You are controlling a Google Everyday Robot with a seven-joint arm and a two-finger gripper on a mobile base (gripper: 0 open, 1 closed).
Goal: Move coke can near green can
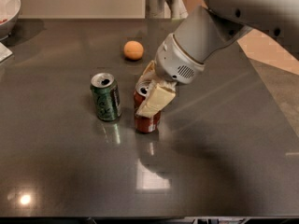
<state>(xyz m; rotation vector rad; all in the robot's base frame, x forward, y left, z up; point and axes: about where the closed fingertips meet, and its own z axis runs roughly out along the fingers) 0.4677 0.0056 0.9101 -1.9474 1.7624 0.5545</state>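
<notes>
The coke can stands upright on the dark table, dark red-brown with a silver top. My gripper is shut on it, one cream finger across its front and the other behind its top. The green can stands upright just left of it, a small gap between the two. The arm reaches in from the upper right.
An orange ball lies on the table behind the cans. A white bowl sits at the far left corner. The table's right edge runs diagonally, with floor beyond it.
</notes>
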